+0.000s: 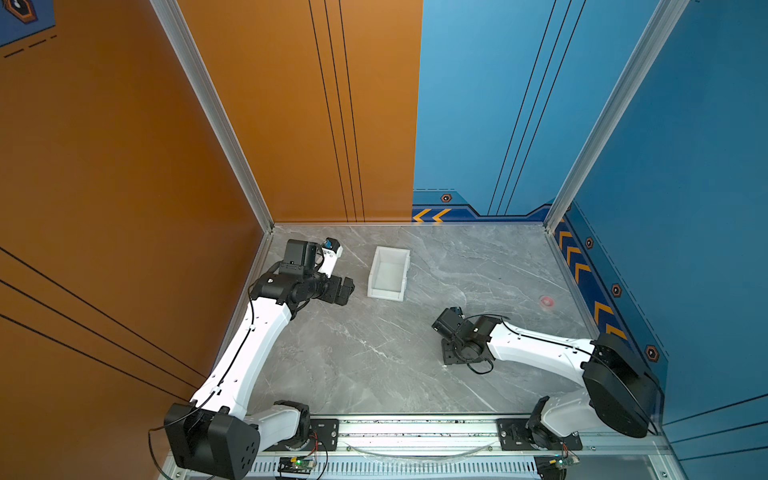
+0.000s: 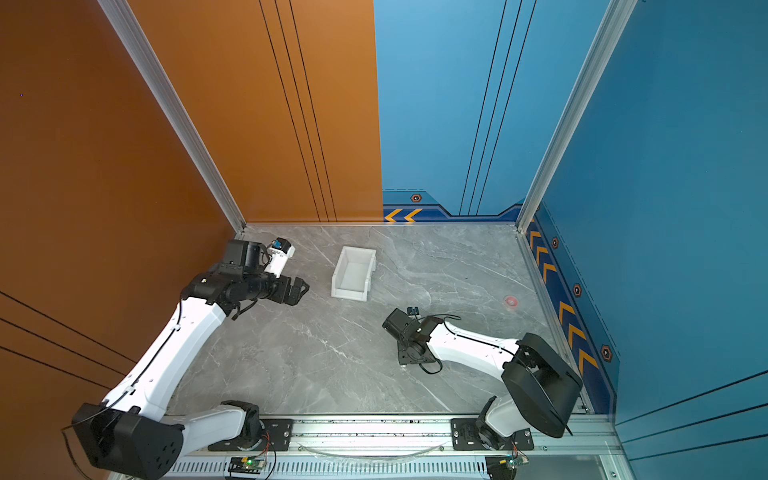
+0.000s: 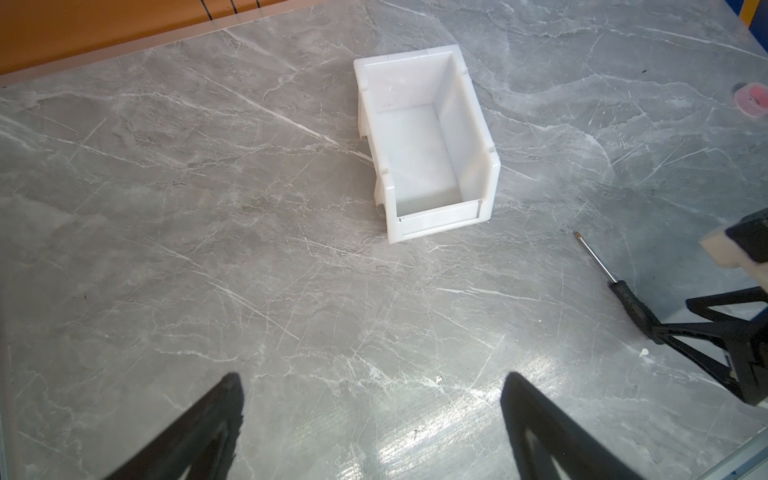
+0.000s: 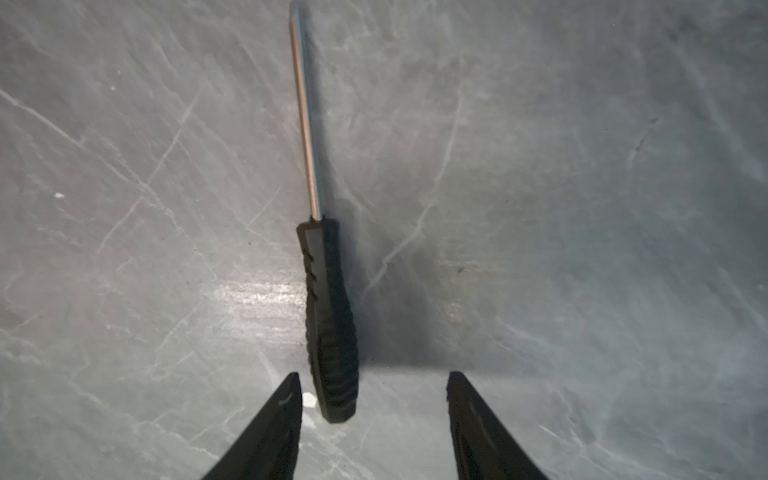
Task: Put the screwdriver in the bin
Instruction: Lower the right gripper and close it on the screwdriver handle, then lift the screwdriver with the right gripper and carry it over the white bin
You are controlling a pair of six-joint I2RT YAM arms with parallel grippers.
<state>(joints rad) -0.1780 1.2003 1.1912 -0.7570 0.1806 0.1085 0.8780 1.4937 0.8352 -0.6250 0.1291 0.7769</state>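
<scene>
The screwdriver (image 4: 330,316), with a black ridged handle and thin metal shaft, lies flat on the grey marble table. My right gripper (image 4: 372,376) is down at the table and open. The handle's end lies between its fingers, close to one fingertip (image 4: 293,384) and well clear of the other. In the left wrist view the screwdriver (image 3: 631,305) points toward the white bin (image 3: 457,104), which is empty. In both top views the right wrist (image 1: 457,332) hides the screwdriver. The bin (image 1: 390,249) stands upright at the back. My left gripper (image 1: 347,291) hovers open left of the bin, holding nothing.
A small pink round object (image 1: 546,301) lies on the table toward the right wall. Orange and blue walls close in the table on the left, back and right. A metal rail (image 1: 415,428) with both arm bases runs along the front edge.
</scene>
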